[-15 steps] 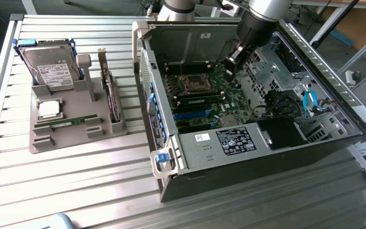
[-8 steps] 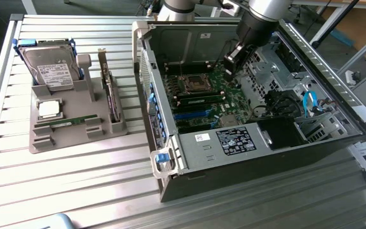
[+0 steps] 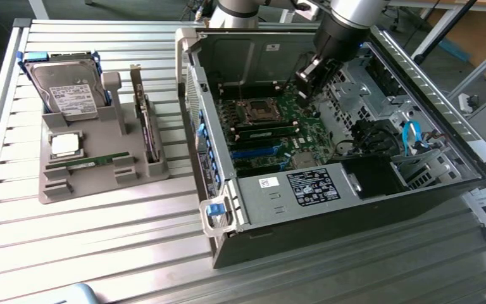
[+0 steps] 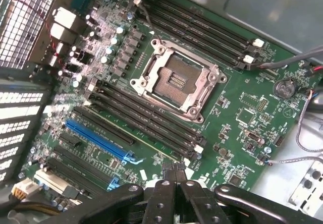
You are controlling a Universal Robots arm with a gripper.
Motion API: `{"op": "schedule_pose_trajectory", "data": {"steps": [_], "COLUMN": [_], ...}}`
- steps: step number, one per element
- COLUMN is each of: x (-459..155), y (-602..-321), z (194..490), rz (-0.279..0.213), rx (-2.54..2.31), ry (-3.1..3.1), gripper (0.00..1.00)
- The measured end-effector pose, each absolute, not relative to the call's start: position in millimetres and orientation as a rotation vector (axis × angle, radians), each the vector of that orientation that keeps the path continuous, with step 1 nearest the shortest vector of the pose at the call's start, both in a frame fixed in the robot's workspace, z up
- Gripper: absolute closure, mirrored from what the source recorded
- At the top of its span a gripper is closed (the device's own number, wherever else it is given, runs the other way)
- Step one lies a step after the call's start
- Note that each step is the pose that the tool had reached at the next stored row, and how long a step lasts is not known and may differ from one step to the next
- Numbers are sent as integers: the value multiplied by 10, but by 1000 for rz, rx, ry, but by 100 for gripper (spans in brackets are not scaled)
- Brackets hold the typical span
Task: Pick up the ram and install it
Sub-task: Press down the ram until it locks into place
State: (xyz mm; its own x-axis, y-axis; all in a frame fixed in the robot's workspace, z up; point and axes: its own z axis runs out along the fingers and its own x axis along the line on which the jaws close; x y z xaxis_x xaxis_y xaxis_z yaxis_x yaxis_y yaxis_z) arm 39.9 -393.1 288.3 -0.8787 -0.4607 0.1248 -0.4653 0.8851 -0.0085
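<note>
A ram (image 4: 132, 130) stands edge-on in one of the long black slots beside the processor socket (image 4: 176, 80). In the exterior view the same ram (image 3: 264, 133) is a thin green strip on the motherboard. My gripper (image 4: 174, 171) is shut with nothing between its fingers. Its tips hover at the end of that stick, and I cannot tell if they touch it. The exterior view has the gripper (image 3: 302, 94) reaching down inside the open computer case (image 3: 226, 209). Another green ram stick (image 3: 91, 162) stands on its long edge in the grey holder tray (image 3: 99, 187).
The tray at the exterior view's left also carries a hard drive with blue rails (image 3: 68, 88), a square silver processor chip (image 3: 64, 144) and an upright card (image 3: 146, 120). Case walls, a drive cage (image 3: 369, 88) and blue cables (image 3: 412, 136) surround the gripper. The slatted metal table (image 3: 99, 253) lies around the case.
</note>
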Motion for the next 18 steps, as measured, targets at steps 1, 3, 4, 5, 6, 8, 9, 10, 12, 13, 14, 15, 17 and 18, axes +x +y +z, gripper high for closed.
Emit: {"op": "schedule_pose_trajectory", "data": {"steps": [1,3,4,5,6,8,9,10,12,13,14,15,17,18], "x": [399,399,399,399,399,399,399,399,399,399,399,399,399,399], "y": [-3931,-3931,-3931,-3931,-3931,-3931,-3931,-3931,-3931,-3931,-3931,-3931,-3931,-3931], "z": [2883,2883,2883,2883,2883,2883,2883,2883,2883,2883,2883,2883,2883,2883], "rz": [57,54,53,52,52,50,49,49,47,46,45,44,42,41], "rx": [702,657,644,633,621,597,586,574,539,526,511,496,468,454], "ry": [-2939,-2949,-2951,-2953,-2956,-2961,-2963,-2965,-2971,-2973,-2976,-2978,-2983,-2985], "gripper": [89,89,89,89,89,89,89,89,89,89,89,89,89,89]}}
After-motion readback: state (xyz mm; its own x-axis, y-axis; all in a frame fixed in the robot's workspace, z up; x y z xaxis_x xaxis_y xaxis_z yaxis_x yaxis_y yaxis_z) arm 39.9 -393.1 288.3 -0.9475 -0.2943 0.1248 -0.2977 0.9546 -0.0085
